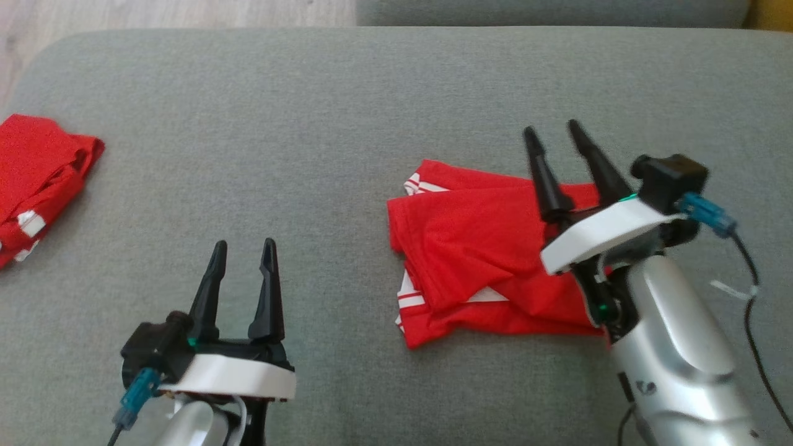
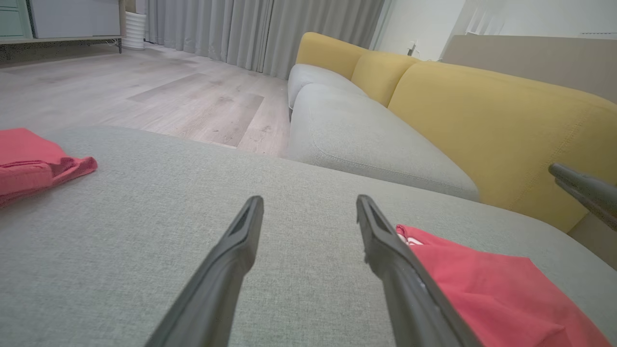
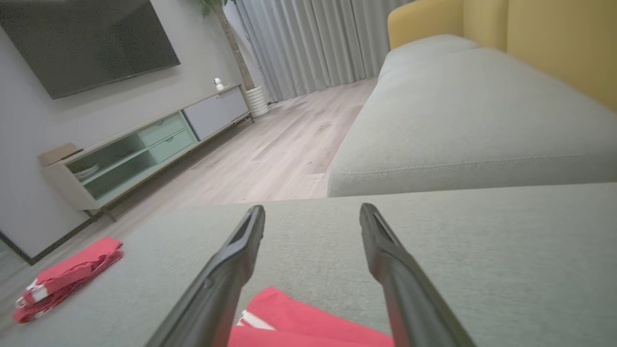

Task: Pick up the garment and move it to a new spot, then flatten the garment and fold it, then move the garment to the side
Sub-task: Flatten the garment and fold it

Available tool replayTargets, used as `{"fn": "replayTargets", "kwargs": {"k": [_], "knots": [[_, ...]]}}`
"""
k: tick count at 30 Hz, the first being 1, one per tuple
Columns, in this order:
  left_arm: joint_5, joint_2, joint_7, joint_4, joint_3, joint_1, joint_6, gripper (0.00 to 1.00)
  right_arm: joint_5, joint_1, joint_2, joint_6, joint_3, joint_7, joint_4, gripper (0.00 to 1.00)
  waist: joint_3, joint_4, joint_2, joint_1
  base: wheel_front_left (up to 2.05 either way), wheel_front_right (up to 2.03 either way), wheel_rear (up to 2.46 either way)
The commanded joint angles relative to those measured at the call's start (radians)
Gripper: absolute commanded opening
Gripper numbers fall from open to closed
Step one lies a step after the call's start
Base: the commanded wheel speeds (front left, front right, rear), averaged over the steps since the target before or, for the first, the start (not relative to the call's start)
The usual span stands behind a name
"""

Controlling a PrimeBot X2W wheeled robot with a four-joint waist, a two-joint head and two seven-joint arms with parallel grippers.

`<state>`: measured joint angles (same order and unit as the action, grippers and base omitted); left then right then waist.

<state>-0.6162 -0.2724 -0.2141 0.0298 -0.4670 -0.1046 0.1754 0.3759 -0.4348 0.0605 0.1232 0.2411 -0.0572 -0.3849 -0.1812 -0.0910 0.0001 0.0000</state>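
Observation:
A red garment (image 1: 483, 254) with white stripes lies folded in a loose bundle on the grey cushion (image 1: 347, 111), right of centre. My right gripper (image 1: 551, 131) hovers over the garment's right part, open, nothing between its fingers. In the right wrist view the garment (image 3: 299, 323) shows below the open right gripper (image 3: 312, 208). My left gripper (image 1: 243, 244) stands open over bare cushion at the lower left, well left of the garment. In the left wrist view the garment (image 2: 501, 289) lies to the right of the left gripper (image 2: 309, 198), and the right gripper's fingers (image 2: 578, 185) reach in at the right edge.
A second red folded cloth (image 1: 37, 179) lies at the cushion's far left edge, seen too as a red cloth (image 3: 67, 277) in the right wrist view. Beyond are a wooden floor (image 2: 144, 91), a sofa with a yellow back (image 2: 482, 111), and a TV cabinet (image 3: 144, 149).

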Motion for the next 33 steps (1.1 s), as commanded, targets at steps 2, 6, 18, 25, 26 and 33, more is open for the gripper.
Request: {"fn": "replayTargets", "kwargs": {"k": [2, 6, 18, 25, 26, 33], "knots": [[0.009, -0.007, -0.013, -0.022, 0.026, -0.046, 0.000, 1.00, -0.042, 0.019, -0.010, 0.008, -0.019, 0.002, 0.068, 1.00, 0.000, 0.010, -0.0001, 0.0000, 0.00, 0.00, 0.00], [0.009, -0.008, -0.014, -0.020, 0.024, -0.049, 0.001, 1.00, -0.086, 0.067, -0.010, 0.008, -0.068, 0.014, 0.127, 1.00, -0.001, 0.016, -0.0001, 0.0000, 0.00, 0.00, 0.00], [0.008, -0.001, -0.021, -0.011, 0.022, -0.055, 0.001, 1.00, -0.194, 0.189, -0.010, 0.008, -0.106, 0.005, 0.234, 1.00, -0.003, 0.018, -0.0001, 0.0000, 0.00, 0.00, 0.00], [0.008, -0.004, -0.024, -0.009, 0.024, -0.060, 0.001, 1.00, -0.192, 0.219, -0.010, 0.008, -0.064, 0.011, 0.233, 1.00, -0.007, 0.009, -0.0001, 0.0000, 0.00, 0.00, 0.00], [0.007, -0.005, -0.024, -0.009, 0.024, -0.060, 0.001, 1.00, -0.193, 0.220, -0.010, 0.008, -0.055, 0.010, 0.232, 1.00, -0.007, 0.008, -0.0001, 0.0000, 0.00, 0.00, 0.00], [0.005, -0.006, -0.026, -0.010, 0.027, -0.063, 0.003, 1.00, -0.214, 0.235, -0.010, 0.008, 0.120, 0.038, 0.203, 1.00, -0.015, -0.002, -0.0001, 0.0000, 0.00, 0.00, 0.00]]}}
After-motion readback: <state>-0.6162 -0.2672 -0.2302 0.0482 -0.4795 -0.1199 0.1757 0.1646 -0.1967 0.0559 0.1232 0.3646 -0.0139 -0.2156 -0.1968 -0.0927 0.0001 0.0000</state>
